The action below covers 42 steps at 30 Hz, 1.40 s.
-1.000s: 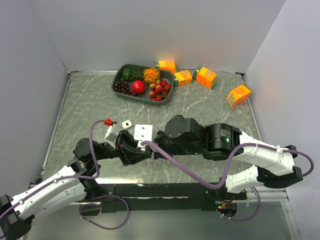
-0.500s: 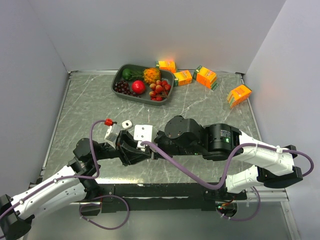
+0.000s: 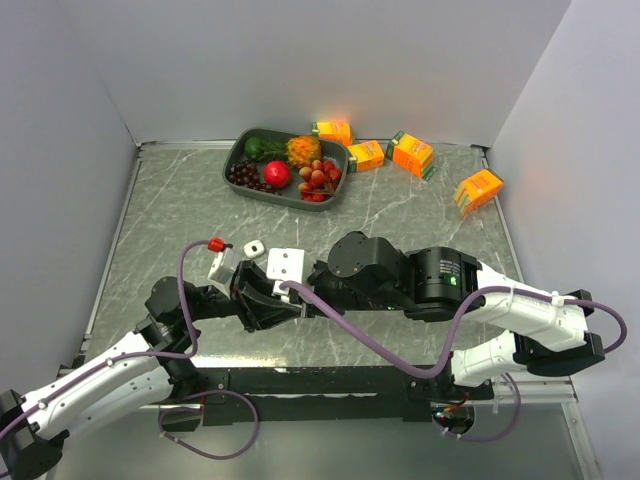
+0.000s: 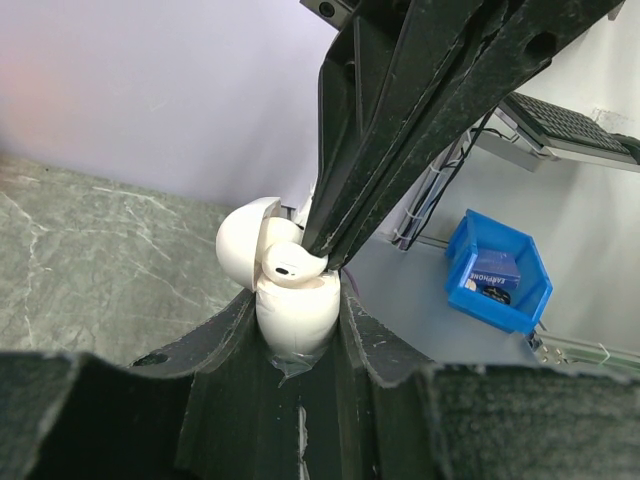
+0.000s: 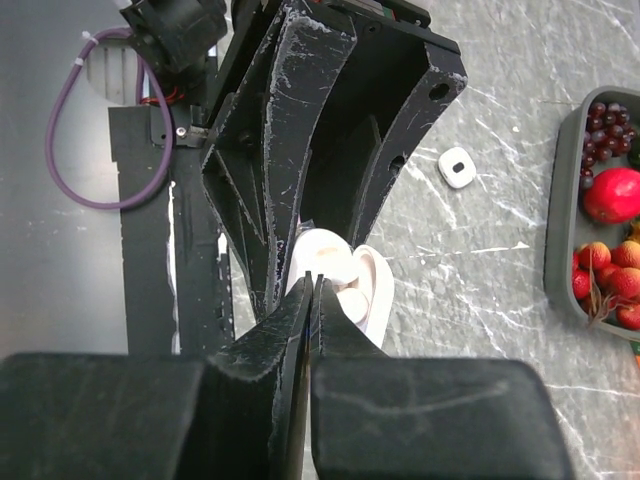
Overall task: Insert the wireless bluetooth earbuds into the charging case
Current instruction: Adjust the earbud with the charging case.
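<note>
Presently, one rounded white earbud (image 4: 290, 266) sits in the mouth of the charging case (image 4: 296, 318). It rests on top of the case's body and is not sunk flush, and a small dark spot shows on its outward face. The case's lid (image 4: 238, 246) is swung open to one side of the earbud.

The case stands upright between the two fingers of the left tool (image 4: 297, 305). That tool is partly closed and clamped on the lower body of the case from both sides. Just above the case, the right tool (image 5: 312, 285) comes in at a slant with its two fingers pressed together, no gap showing between them. Their tips come in at the earbud's edge, on the side away from the lid. They do not pinch any part of it.

In the overhead view both tools meet over the case above the near middle of the tabletop (image 3: 160, 200), and the case is mostly hidden between them. Just beyond the case, away from the arm bases, is a white square block (image 3: 285, 264) with two dark dots, part of the right tool. Beyond the case and slightly left lies a small white piece (image 3: 253, 246) with a dark centre. Far beyond the case, by the back wall, a dark fruit tray (image 3: 232, 160) holds mixed fruit. Orange juice cartons (image 3: 412, 152) are scattered far beyond the case and to the right.
</note>
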Available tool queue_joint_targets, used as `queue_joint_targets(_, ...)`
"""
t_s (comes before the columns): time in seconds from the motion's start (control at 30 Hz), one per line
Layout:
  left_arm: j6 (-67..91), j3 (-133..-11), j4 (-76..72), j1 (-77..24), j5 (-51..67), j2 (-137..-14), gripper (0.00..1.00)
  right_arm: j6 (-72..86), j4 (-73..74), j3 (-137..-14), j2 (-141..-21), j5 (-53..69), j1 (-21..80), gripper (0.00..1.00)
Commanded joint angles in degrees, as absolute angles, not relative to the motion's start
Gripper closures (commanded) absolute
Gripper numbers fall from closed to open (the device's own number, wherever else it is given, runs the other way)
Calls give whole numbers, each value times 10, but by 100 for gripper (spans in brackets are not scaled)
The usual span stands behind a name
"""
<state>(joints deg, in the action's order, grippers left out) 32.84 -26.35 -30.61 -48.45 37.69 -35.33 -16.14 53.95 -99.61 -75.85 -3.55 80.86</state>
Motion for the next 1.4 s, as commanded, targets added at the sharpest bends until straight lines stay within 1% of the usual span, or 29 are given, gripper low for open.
queue_joint_targets(0.0, 332, -279, -338, -483, 388, -345, 99, -151, 535, -1007, -766, -40, 809, 100)
queue_joint_targets(0.23, 316, -275, -326, -483, 367, -338, 99, -130, 544, -1034, -766, -4, 796, 100)
queue_joint_targets(0.43, 295, -260, -319, -483, 338, -325, 98, -110, 547, -1062, -760, 69, 781, 100)
queue_joint_targets(0.67, 281, -256, -317, -483, 331, -325, 99, -82, 546, -1078, -755, 147, 752, 100)
queue_joint_targets(0.97, 259, -222, -378, -483, 338, -314, 99, -39, 530, -1069, -758, 277, 686, 100)
queue_joint_targets(1.1, 241, -199, -405, -483, 336, -292, 99, -25, 528, -1069, -765, 316, 668, 100)
queue_joint_targets(1.2, 227, -179, -431, -483, 323, -273, 99, -17, 533, -1065, -772, 339, 664, 100)
queue_joint_targets(1.37, 206, -177, -426, -483, 313, -256, 99, -12, 543, -1059, -786, 351, 664, 100)
